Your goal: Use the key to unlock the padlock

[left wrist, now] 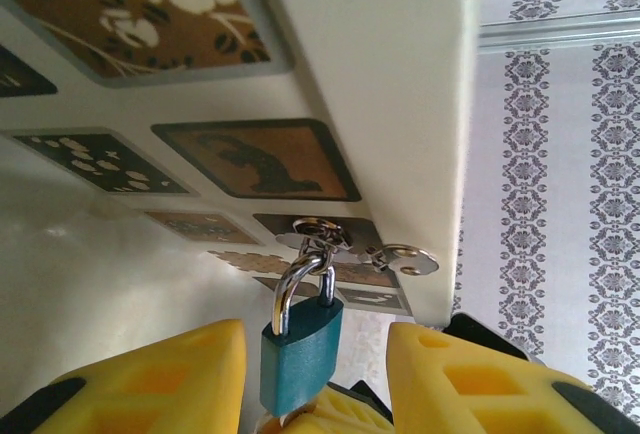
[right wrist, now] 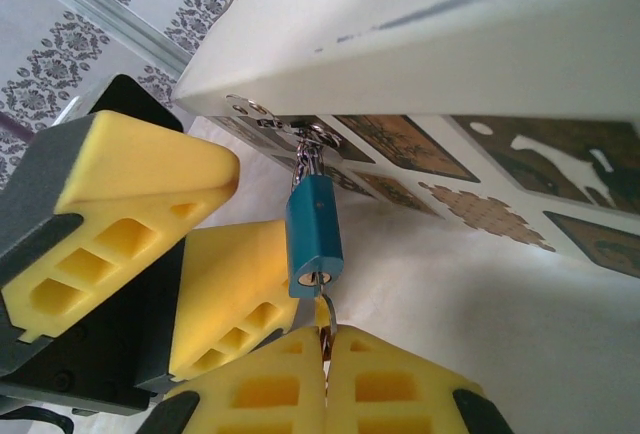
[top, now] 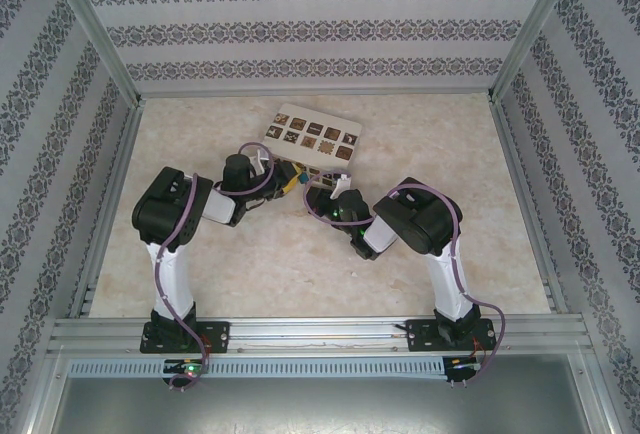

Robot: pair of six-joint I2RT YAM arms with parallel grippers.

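Padlock [left wrist: 300,349], small and blue-bodied, is hooked by its thin silvery shackle [left wrist: 298,282] through a metal ring [left wrist: 320,231] on the edge of the cream box [left wrist: 400,104]. This is the left wrist camera. The left claw [left wrist: 315,354] straddles the lock just off that edge. Its yellow fingers [left wrist: 160,384] stand apart, one on each side of the blue body, with a sliver of gap on both sides.

Right wrist camera: the padlock juts from the same edge of the box, its keyhole end toward the lens. The right claw [right wrist: 327,344] sits just beyond that end, fingers pressed together and clamped on the key [right wrist: 327,316]. The key shows as a thin metal strip whose tip is in the keyhole in the lock's end face.

Top camera: the box rests on the pale table [top: 250,264], and both arms reach in to its near edge, claws almost meeting there.

The step in hand looks like inserting the key. The next move likely calls for the left claw to pinch the body so it cannot swing. Then the key needs a turn.
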